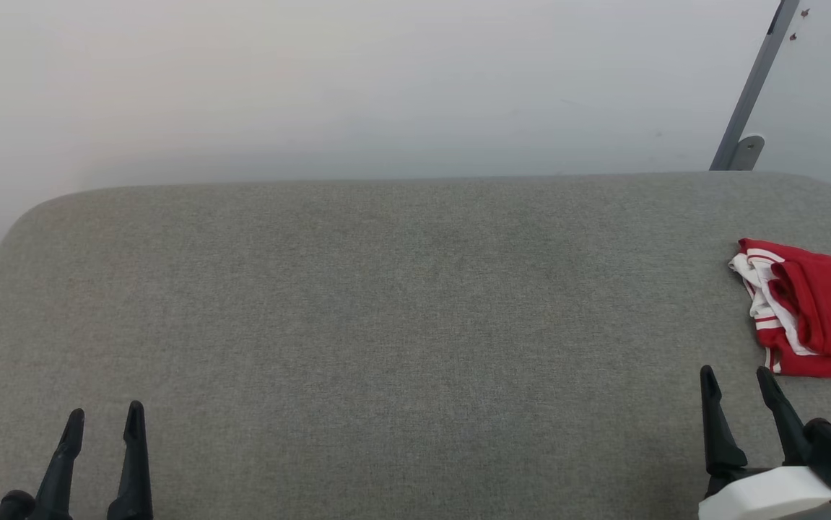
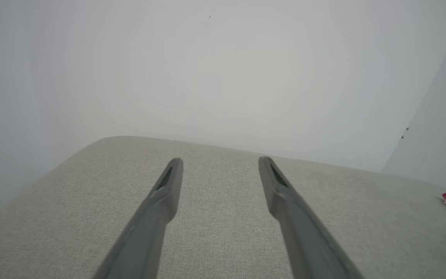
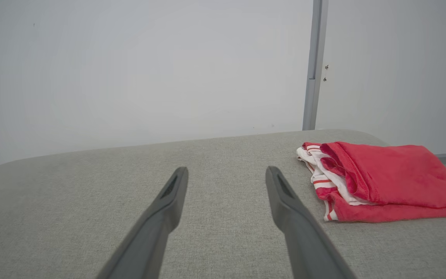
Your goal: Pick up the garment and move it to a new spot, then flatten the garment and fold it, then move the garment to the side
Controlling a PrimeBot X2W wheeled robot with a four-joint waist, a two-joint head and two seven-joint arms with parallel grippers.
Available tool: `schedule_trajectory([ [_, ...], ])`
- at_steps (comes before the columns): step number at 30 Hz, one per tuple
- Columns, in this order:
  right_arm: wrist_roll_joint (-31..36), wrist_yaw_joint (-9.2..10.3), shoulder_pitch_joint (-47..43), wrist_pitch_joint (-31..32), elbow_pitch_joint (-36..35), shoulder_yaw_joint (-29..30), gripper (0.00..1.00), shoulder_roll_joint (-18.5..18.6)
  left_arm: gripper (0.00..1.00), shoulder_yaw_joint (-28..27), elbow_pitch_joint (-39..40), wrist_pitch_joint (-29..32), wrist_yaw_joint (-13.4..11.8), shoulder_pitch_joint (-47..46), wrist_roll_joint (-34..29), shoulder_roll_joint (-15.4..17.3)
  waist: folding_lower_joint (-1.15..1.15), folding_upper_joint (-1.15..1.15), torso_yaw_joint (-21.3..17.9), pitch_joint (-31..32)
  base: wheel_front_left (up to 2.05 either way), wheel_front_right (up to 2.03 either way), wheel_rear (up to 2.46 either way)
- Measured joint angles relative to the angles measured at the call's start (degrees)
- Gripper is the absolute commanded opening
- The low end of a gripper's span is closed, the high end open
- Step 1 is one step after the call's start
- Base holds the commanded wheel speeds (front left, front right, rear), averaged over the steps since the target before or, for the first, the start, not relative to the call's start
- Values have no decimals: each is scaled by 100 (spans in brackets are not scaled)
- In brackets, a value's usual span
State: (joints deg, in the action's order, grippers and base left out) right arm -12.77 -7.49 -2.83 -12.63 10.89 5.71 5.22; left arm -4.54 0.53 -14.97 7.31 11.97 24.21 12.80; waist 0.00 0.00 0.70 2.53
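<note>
Garment (image 1: 827,310) looks soft, light and floppy; probably best pinched at its striped hem. Left gripper (image 1: 105,412) and right gripper (image 1: 736,372) jaws released, empty.

Soft red cloth garment (image 1: 823,318) on matt, coarse-woven grey fabric surface (image 1: 386,325)

- The garment (image 1: 816,310) lay on the padded table (image 1: 386,325), at its right edge and about midway from front to back.
- The right gripper (image 1: 736,372) hung over the table's front right, just before the garment and a little to its left, not touching it.
- The left gripper (image 1: 106,410) hung over the front left, well apart from the garment.
- A wall (image 1: 386,87) stood behind the table, and a metal post (image 1: 751,87) rose behind the table's rear right corner.
</note>
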Motion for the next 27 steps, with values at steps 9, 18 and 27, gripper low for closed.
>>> schedule_trajectory([
  [9,23,0,17,62,-52,-122,100,10,100,54,-41,0,0,-4,34,13,0,0,31,-2,0,0,0],
  [18,23,0,33,103,-57,-197,100,7,100,73,-67,0,0,-14,36,20,0,0,56,3,0,0,0],
  [27,15,0,51,127,-58,-249,100,1,100,87,-82,0,0,-31,55,32,0,0,66,9,0,0,0],
])
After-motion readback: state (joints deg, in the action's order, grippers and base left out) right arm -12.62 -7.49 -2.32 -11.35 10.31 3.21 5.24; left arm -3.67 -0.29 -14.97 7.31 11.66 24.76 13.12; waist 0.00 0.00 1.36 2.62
